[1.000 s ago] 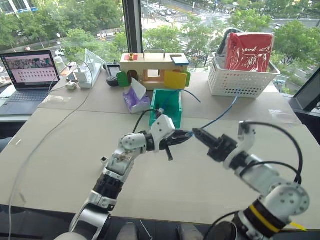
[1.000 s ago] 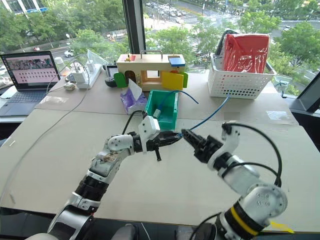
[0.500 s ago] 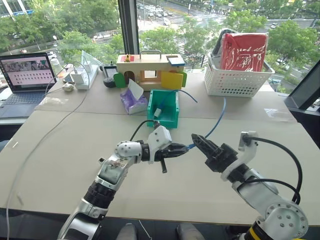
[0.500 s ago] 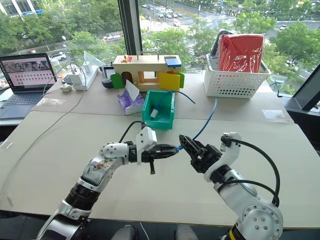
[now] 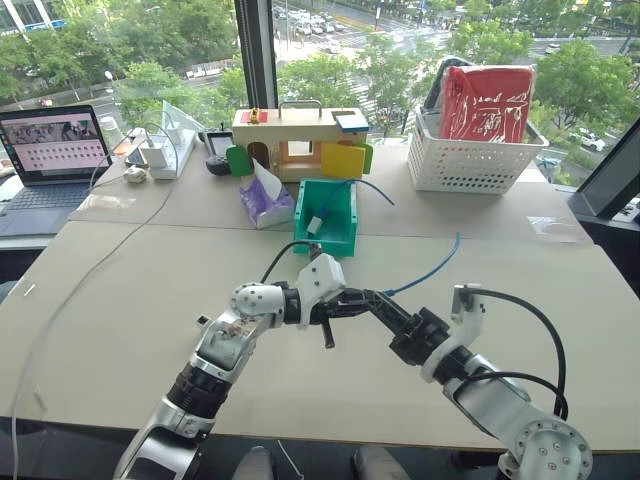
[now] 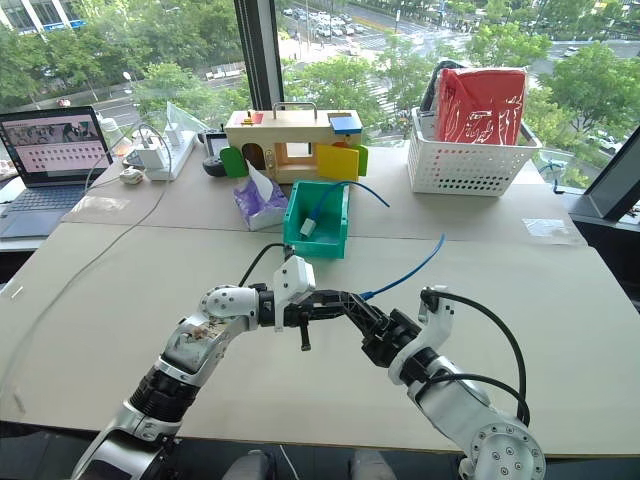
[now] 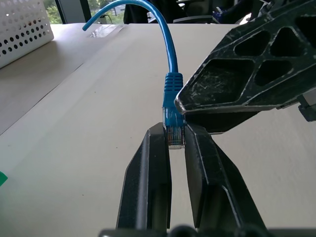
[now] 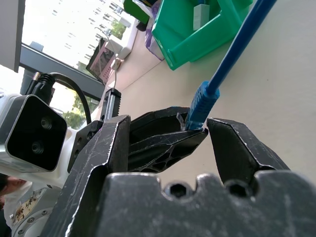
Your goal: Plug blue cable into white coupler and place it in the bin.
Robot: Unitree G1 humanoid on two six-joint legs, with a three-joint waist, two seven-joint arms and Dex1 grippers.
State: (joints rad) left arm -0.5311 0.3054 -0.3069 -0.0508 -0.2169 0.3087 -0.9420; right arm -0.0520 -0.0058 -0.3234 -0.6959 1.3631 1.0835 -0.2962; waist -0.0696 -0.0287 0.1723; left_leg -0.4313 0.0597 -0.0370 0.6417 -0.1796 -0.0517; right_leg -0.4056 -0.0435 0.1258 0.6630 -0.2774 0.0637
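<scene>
- The left gripper (image 5: 362,300) hangs over the near part of the surface (image 5: 130,300), its fingers (image 7: 148,182) clamped on the clear plug at the end of the blue cable (image 7: 170,59).
- The right gripper (image 5: 385,312) meets it tip to tip, its fingers (image 8: 247,153) set apart on either side of the left gripper's tips and the plug, with one finger just beside the plug's blue boot.
- The blue cable arcs up and away toward the robot's right, its free end raised in the air.
- Farther off stands the bin (image 5: 345,238); a second blue cable curls out of it, and a small pale block lies inside, possibly the white coupler (image 6: 308,228), though it is too small to be sure.
- Beyond are a wooden toy house (image 5: 300,140), a white basket (image 5: 470,165) and a laptop (image 5: 55,150).
</scene>
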